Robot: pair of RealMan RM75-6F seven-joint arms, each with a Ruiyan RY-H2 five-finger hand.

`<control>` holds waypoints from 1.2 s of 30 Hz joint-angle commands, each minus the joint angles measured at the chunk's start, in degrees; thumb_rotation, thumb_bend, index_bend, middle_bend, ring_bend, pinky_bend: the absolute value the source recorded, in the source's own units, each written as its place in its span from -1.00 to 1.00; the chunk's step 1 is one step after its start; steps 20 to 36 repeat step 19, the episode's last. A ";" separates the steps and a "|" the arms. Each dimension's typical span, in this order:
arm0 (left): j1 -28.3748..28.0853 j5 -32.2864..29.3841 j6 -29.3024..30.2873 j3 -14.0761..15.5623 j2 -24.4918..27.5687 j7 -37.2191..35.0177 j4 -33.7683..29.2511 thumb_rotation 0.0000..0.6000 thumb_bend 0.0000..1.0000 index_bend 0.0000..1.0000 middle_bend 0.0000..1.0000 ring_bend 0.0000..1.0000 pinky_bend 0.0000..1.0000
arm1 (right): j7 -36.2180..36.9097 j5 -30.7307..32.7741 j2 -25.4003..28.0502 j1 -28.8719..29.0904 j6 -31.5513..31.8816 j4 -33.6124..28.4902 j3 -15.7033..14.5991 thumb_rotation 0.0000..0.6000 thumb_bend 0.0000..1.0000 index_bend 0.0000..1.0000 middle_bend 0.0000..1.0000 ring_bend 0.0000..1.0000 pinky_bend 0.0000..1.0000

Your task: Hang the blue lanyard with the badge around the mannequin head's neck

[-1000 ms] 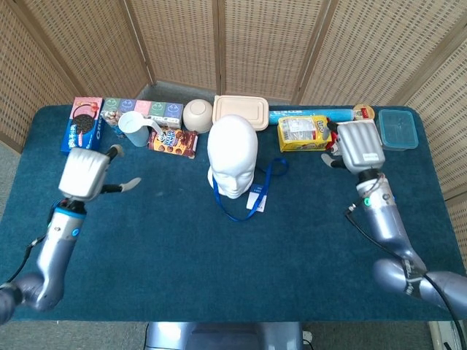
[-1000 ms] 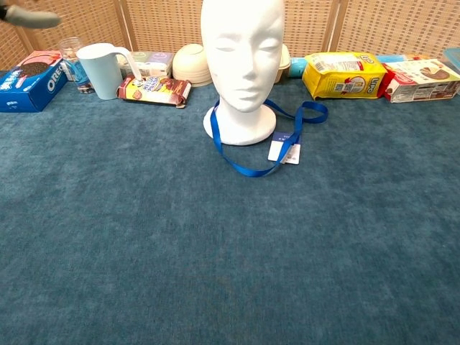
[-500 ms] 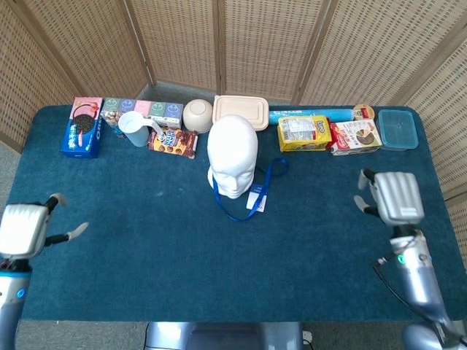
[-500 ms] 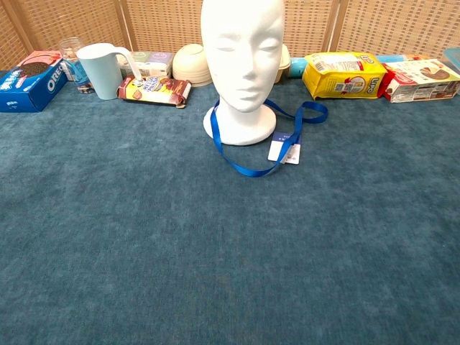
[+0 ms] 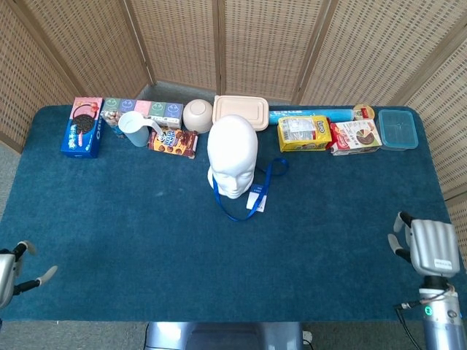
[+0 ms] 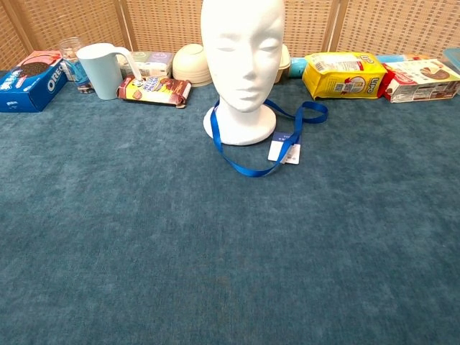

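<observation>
The white mannequin head (image 5: pixel 232 154) (image 6: pixel 242 65) stands upright at the middle of the blue table. The blue lanyard (image 5: pixel 241 211) (image 6: pixel 248 167) loops around its neck base and trails onto the cloth in front and to the right, with the white badge (image 5: pixel 256 202) (image 6: pixel 284 150) lying flat beside the base. My left hand (image 5: pixel 9 271) is at the table's near left corner, fingers apart, holding nothing. My right hand (image 5: pixel 427 246) is at the near right edge, fingers apart and empty. Neither hand shows in the chest view.
Along the back edge stand an Oreo box (image 5: pixel 84 126), a white pitcher (image 5: pixel 134 128), a cookie pack (image 5: pixel 174 141), a bowl (image 5: pixel 197 114), a lidded container (image 5: pixel 241 111), a yellow bag (image 5: pixel 303 133), a snack box (image 5: pixel 354 137) and a blue tub (image 5: pixel 398 128). Wicker screens stand behind.
Both hands have drawn back toward the near edge of the table, away from the mannequin head, and lowered partly out of the head view. The lanyard and badge have not moved.
</observation>
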 commanded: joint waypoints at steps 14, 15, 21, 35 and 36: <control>1.30 1.23 -3.23 -1.64 1.31 1.67 -2.96 0.23 -0.79 0.06 0.42 0.22 0.15 | 1.27 -3.90 -0.43 -4.70 -0.32 1.17 0.12 1.00 -0.39 0.21 0.55 0.69 0.86; 1.37 0.83 -3.42 -2.02 1.52 1.86 -3.55 0.23 -0.79 0.06 0.42 0.20 0.12 | 1.85 -4.05 -0.60 -4.99 -0.57 1.58 0.17 1.00 -0.39 0.21 0.54 0.69 0.86; 1.58 0.46 -3.95 -2.80 2.03 2.37 -4.31 0.24 -0.79 0.06 0.40 0.20 0.12 | 3.05 -3.90 -0.85 -5.81 -1.62 2.52 0.35 1.00 -0.39 0.21 0.53 0.67 0.86; 1.58 0.46 -3.95 -2.80 2.03 2.37 -4.31 0.24 -0.79 0.06 0.40 0.20 0.12 | 3.05 -3.90 -0.85 -5.81 -1.62 2.52 0.35 1.00 -0.39 0.21 0.53 0.67 0.86; 1.58 0.46 -3.95 -2.80 2.03 2.37 -4.31 0.24 -0.79 0.06 0.40 0.20 0.12 | 3.05 -3.90 -0.85 -5.81 -1.62 2.52 0.35 1.00 -0.39 0.21 0.53 0.67 0.86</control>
